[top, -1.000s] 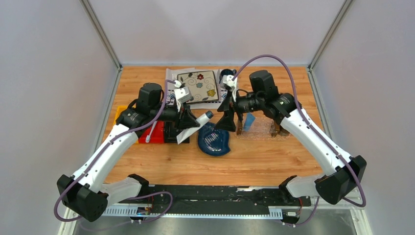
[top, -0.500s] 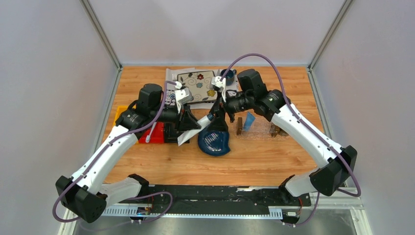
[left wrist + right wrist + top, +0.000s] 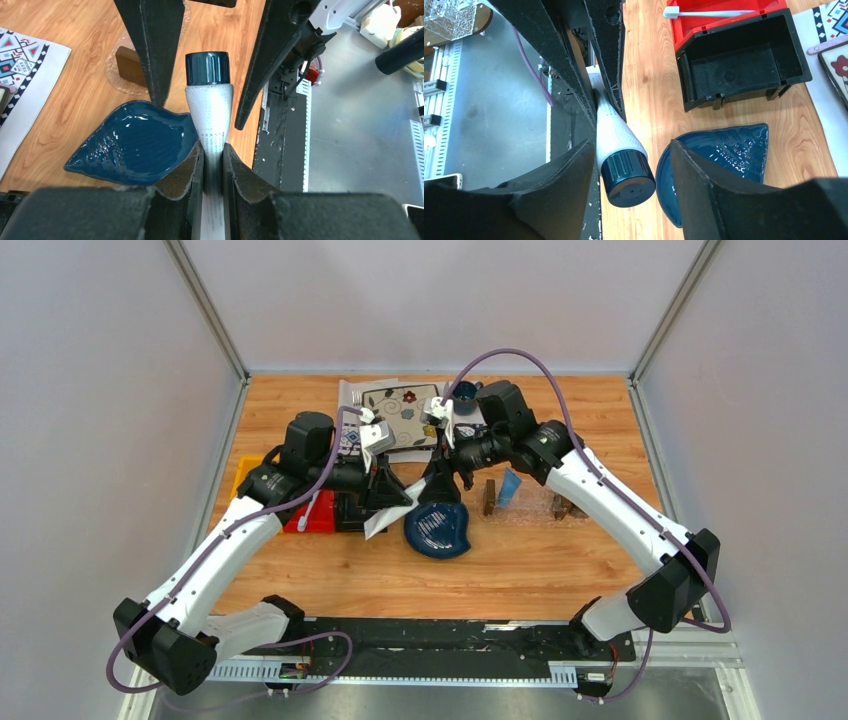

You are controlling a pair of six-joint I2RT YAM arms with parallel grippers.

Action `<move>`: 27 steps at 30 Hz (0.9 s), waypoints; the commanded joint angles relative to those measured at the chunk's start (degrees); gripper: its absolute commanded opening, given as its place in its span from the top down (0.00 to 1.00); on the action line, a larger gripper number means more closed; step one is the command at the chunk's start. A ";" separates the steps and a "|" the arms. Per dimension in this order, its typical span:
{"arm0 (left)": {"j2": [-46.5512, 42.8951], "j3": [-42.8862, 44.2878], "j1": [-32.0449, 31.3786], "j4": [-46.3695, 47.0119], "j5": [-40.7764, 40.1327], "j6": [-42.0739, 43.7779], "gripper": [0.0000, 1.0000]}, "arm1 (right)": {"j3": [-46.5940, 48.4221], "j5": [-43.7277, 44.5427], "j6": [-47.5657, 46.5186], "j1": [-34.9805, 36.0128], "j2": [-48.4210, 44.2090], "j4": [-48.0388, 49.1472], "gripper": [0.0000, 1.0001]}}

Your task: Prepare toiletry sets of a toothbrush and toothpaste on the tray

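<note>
The left gripper (image 3: 212,150) has its fingers nearly together and they press on the flat lower part of the white-grey toothpaste (image 3: 209,110), so the tube is firmly held. The round body and the dark cap (image 3: 207,68) stick out beyond the fingertips, above the table. The right gripper (image 3: 630,143) meets this tube from the opposite side. Its two fingers (image 3: 155,50) stand about half open, one on each side of the cap end. The cap is between them but not squeezed. In the right wrist view one finger is just beside the tube, perhaps touching it, and a clear gap stays between the cap and the other finger. Under the fingertips of both grippers, a little to one side, lies the dark blue leaf-shaped dish (image 3: 135,150) on the wooden table (image 3: 520,570). The tray (image 3: 535,502) with its brown end blocks is to the right of the right gripper's fingers. The light blue toothpaste (image 3: 509,487) rests in the tray, near one block and well apart from both pairs of fingers. The toothbrush (image 3: 709,13) lies across the red bin (image 3: 744,24), to the left of the left gripper's fingers, and nothing touches it. The black bin (image 3: 739,65) stands just beside the red one, between it and the blue dish.
</note>
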 commanded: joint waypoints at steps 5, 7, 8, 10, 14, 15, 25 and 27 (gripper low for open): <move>-1.72 0.85 -0.60 2.23 2.31 0.15 0.88 | 3.16 -1.21 -0.30 0.61 0.83 0.13 0.58; -1.72 0.76 -0.60 2.23 2.40 0.23 0.87 | 3.25 -1.30 -0.39 0.61 0.83 -0.05 0.67; -1.72 0.67 -0.60 2.23 2.31 0.24 0.83 | 3.25 -1.30 -0.56 0.61 0.74 -0.22 0.75; -1.72 0.67 -0.60 2.23 1.87 0.32 0.78 | 3.34 -1.30 -0.74 0.53 0.48 -0.58 0.83; -2.25 0.85 -0.60 2.31 -0.23 0.41 0.59 | 2.55 -0.07 -1.09 0.61 -0.49 -0.93 1.00; -2.34 0.94 -0.60 2.40 -0.94 0.41 0.57 | 2.29 0.72 -1.27 0.61 -0.75 -0.93 1.00; -5.14 2.96 -0.43 0.82 -10.33 3.92 0.41 | 2.72 5.65 2.85 -1.49 -2.25 -1.02 1.00; -7.08 2.52 -0.34 1.78 -12.10 4.80 0.39 | 4.13 5.12 4.09 -2.11 -2.16 -1.89 1.00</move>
